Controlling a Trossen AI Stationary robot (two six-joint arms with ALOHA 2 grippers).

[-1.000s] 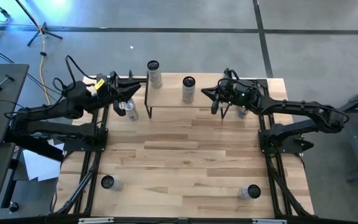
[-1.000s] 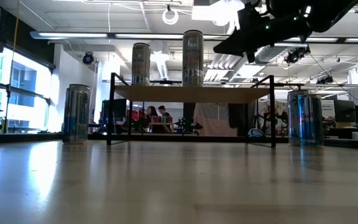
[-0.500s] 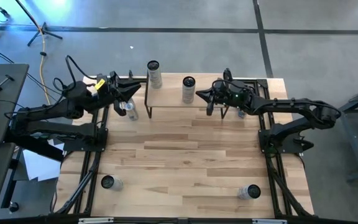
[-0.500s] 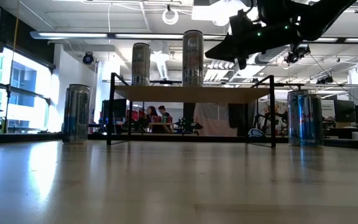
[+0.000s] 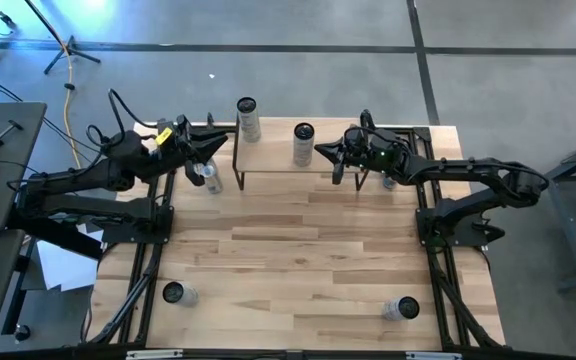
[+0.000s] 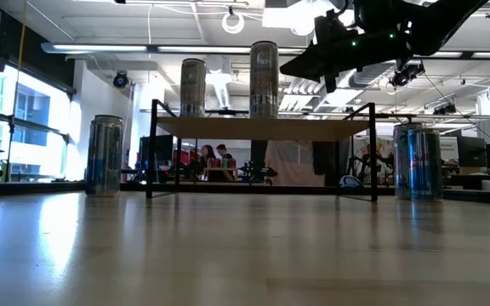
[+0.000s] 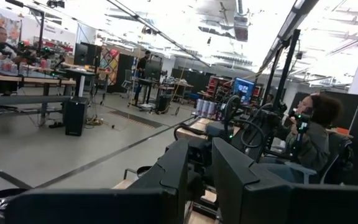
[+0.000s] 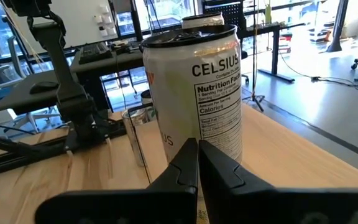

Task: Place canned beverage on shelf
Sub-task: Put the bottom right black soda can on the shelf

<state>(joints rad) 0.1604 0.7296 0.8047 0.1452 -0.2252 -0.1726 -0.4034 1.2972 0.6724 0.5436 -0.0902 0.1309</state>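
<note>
Cans are spread over the big pale plank table [image 5: 308, 240]: at the left, the left gripper [image 5: 211, 143] is parked unmoved beside the small raised light-wood shelf on thin black legs [image 5: 268, 158], fingers nearly closed and empty, a slim silver beverage can [image 5: 210, 176] standing just beneath it. On the shelf two tall silver cans are seen upright, one at the far left corner [image 5: 248, 118] and a white Celsius-labelled one [image 5: 303, 143] nearer the middle. The right gripper [image 5: 325, 153], fingers closed and empty, has been carried leftward over the last second and is now held just beside that Celsius can, so the placed can appears released; further cans are left on the table for the shelf.

At least seven cans [image 5: 303, 144] (two on shelf [image 5: 278, 157]); one shelf
</note>
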